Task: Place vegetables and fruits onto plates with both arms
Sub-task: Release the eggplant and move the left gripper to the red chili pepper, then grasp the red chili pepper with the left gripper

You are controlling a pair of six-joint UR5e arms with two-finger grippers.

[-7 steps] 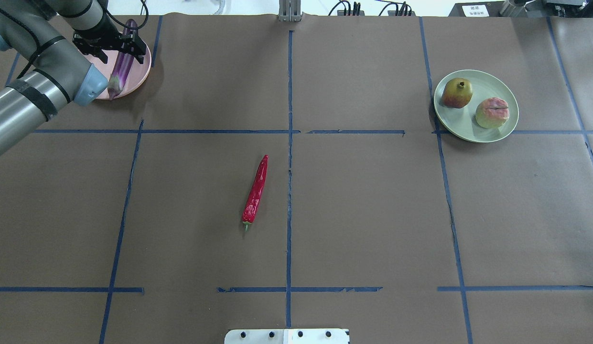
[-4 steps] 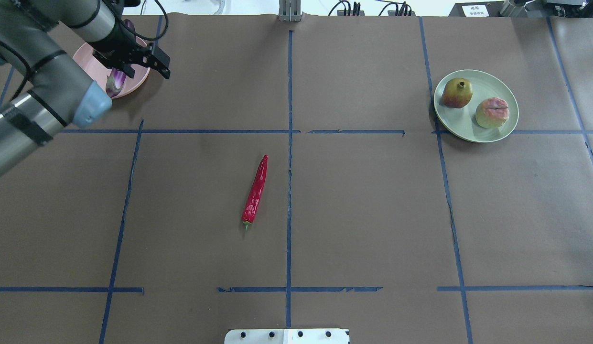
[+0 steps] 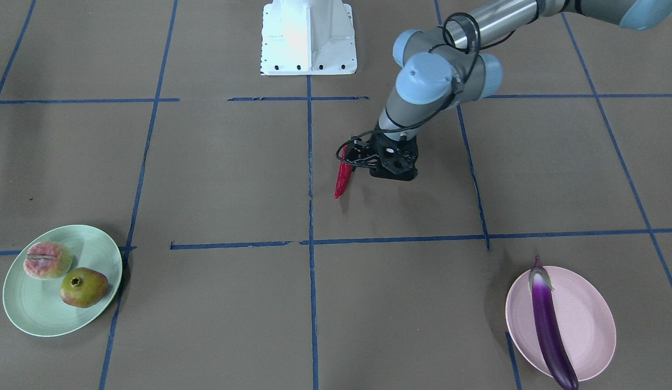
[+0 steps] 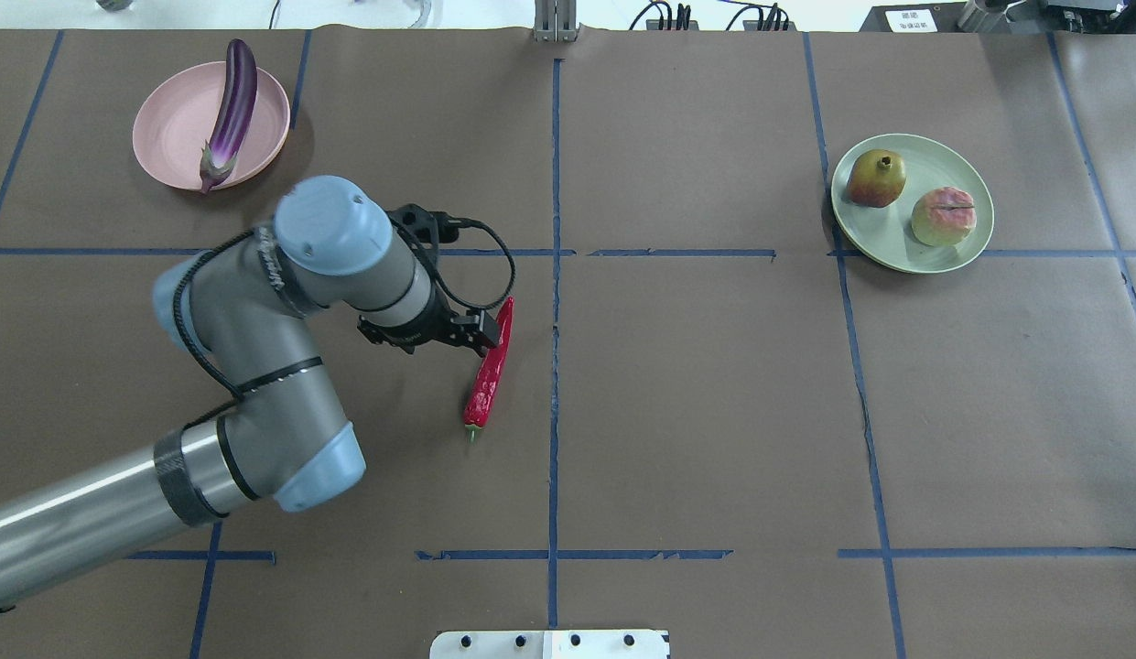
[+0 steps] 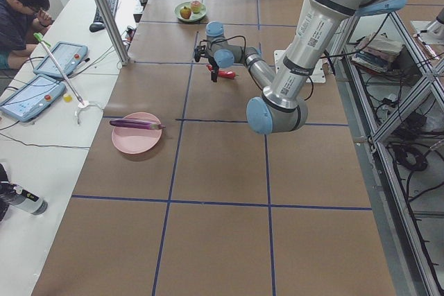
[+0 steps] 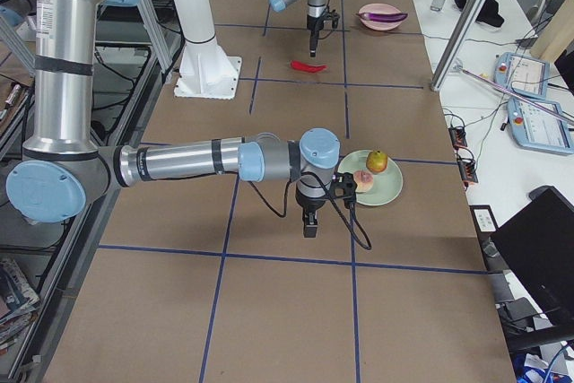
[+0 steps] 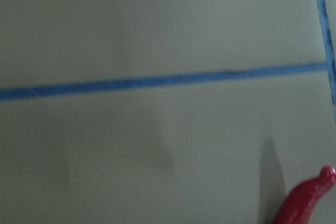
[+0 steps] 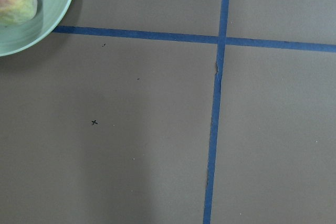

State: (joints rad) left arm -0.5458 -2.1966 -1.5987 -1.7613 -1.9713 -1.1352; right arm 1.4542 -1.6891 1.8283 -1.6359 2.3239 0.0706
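**Log:** Left gripper (image 4: 483, 337) is no longer working over the pink plate (image 4: 169, 137) as in the earlier overhead frames. You are now seeing it hovering just beside the upper half of the chili pepper (image 4: 487, 380), near the middle of the tabletop.

**Operator:** Is it gripping yet?

**Log:** You are not seeing a grip yet. The wrist and cable are crowding the fingers, but they are spread open. The chili is lying flat on the paper, so I am judging it not yet lifted.

**Operator:** Why that arm?

**Log:** The eggplant (image 4: 231, 101) is lying across the pink plate in the far left corner, so I am reading that plate as the vegetable one, and the chili belongs there too. The pomegranate (image 4: 876, 178) and peach (image 4: 942, 216) are sitting apart on the green plate (image 4: 897, 243), toward the far right corner. The right gripper (image 6: 309, 221) is hanging over paper near that plate. Its opening I cannot tell.
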